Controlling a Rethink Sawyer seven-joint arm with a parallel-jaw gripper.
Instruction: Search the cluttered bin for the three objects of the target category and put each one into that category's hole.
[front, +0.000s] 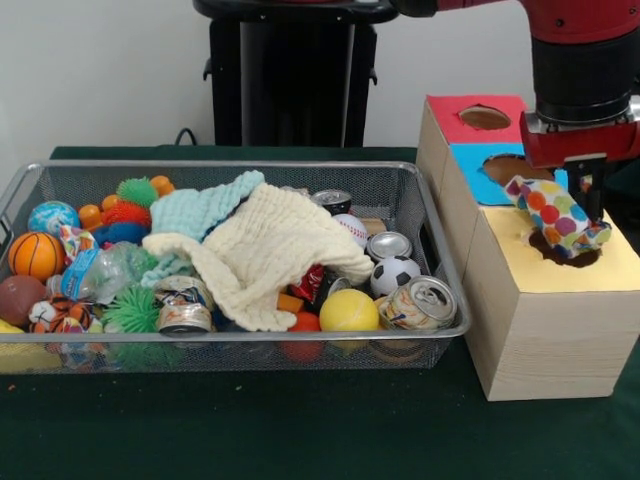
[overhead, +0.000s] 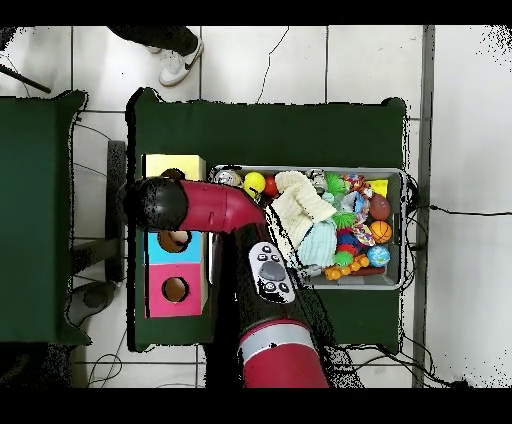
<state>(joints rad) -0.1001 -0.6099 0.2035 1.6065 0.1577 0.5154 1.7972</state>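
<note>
Here the gripper (front: 590, 205) hangs over the wooden box (front: 540, 300) and pinches a polka-dot cloth (front: 556, 216), whose lower end droops into the hole in the yellow section (front: 600, 270). The blue section (front: 478, 172) and red section (front: 455, 122) lie farther back, each with its own hole. Beside the box on the green surface (front: 300, 430), the wire bin (front: 240, 355) holds a cream cloth (front: 270, 255), a mint cloth (front: 205, 208), cans, and balls, among them a yellow ball (front: 349, 311).

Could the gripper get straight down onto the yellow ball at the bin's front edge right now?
Probably not yet: the gripper holds a polka-dot cloth over the yellow-topped hole. The yellow ball itself lies uncovered.
</note>
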